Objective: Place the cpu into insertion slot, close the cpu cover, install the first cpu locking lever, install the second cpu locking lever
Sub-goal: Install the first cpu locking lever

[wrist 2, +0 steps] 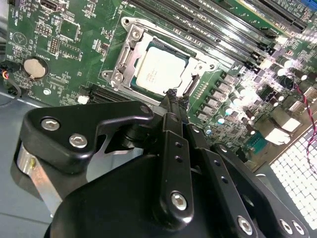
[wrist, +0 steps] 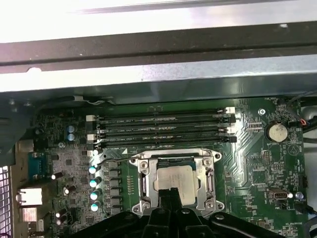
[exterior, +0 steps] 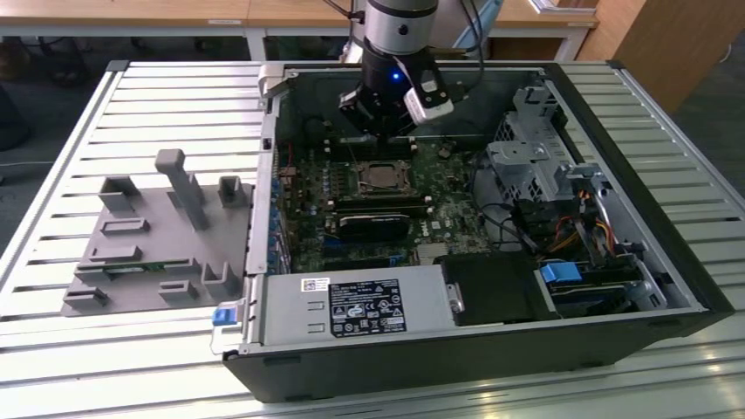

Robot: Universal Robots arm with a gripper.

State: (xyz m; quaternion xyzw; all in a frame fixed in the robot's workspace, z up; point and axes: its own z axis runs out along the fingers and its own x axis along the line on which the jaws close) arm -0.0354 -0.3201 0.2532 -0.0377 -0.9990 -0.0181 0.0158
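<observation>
Claw: My claw [wrist 2: 172, 96] was pinched narrow. Its two tips were together and there was nothing between them.
Claw's place: On the exterior view's clock face, it hung at 12 o'clock from the chip, low inside the computer case [exterior: 652, 288].
Nearest thing: My tips were just beside the edge of the cpu cover [wrist: 143, 171]. I could not tell if they touched it.
Chip: The cpu [wrist: 176, 178] lay flat in the insertion slot [wrist 2: 189, 83], with its pale face showing through the cover's window.
Cover: It looked like it was down over the chip.
Levers: I could not tell if they were hooked.
Farther out: The green board [wrist: 257, 168] lay all around. A long black module [exterior: 372, 225] sat at 6 o'clock from the chip. A grey tray [exterior: 152, 244] sat far off at 9 o'clock.
What could go wrong: I think my tips could slip off the thin metal and scratch the chip. A hard push could also hurt the slot under it.
</observation>
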